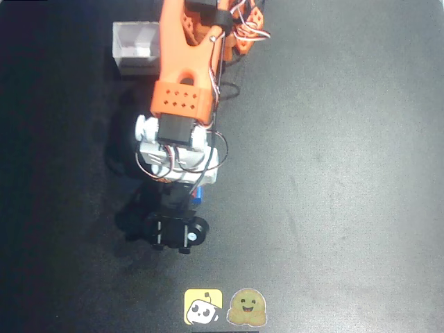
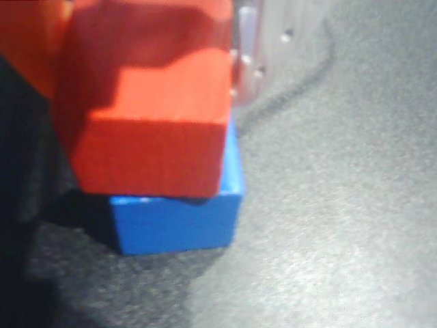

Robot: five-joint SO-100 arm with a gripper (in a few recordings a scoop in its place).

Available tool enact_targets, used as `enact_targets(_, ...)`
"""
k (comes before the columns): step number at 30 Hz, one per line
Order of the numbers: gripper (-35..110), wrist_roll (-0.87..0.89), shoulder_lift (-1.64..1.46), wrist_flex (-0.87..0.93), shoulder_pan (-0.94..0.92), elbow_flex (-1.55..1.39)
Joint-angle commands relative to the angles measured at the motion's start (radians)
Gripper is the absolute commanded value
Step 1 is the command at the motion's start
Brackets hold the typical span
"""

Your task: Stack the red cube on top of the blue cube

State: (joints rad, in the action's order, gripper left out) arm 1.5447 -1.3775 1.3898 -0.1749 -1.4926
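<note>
In the wrist view the red cube (image 2: 153, 126) sits over the blue cube (image 2: 179, 219), its lower face meeting the blue top or very nearly so, and shifted a little to the left so that a strip of blue shows along the right side. By that the placing step looks to be in hand: the stack is formed or about to be, and the release is not yet done. A pale translucent finger (image 2: 247, 51) lies against the red cube's right face; orange at the far left may be the opposite finger, so the fingers appear closed on the red cube, though the left contact is unclear. The next move probably calls for a small opening and a straight lift, without dragging the offset cube off.

In the overhead view the orange arm (image 1: 182, 62) reaches down the picture from the top edge, past a white box (image 1: 135, 47), wrist bent downward over the dark table (image 1: 333, 180). A sliver of blue cube (image 1: 199, 196) peeks out beside it.
</note>
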Motion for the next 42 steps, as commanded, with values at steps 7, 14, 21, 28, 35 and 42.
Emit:
enact_targets(7, 0, 0.008, -0.006, 0.003, -0.008, 0.034)
enact_targets(14, 0, 0.008, -0.003, 0.005, 0.000, 0.023)
enact_targets(21, 0, 0.006, 0.000, 0.008, 0.009, 0.020)
enact_targets(28, 0, 0.006, 0.003, 0.011, 0.018, 0.017)
enact_targets(35, 1, 0.005, 0.006, 0.017, 0.020, 0.015)
enact_targets(42, 6, -0.005, 0.008, 0.017, 0.021, 0.015)
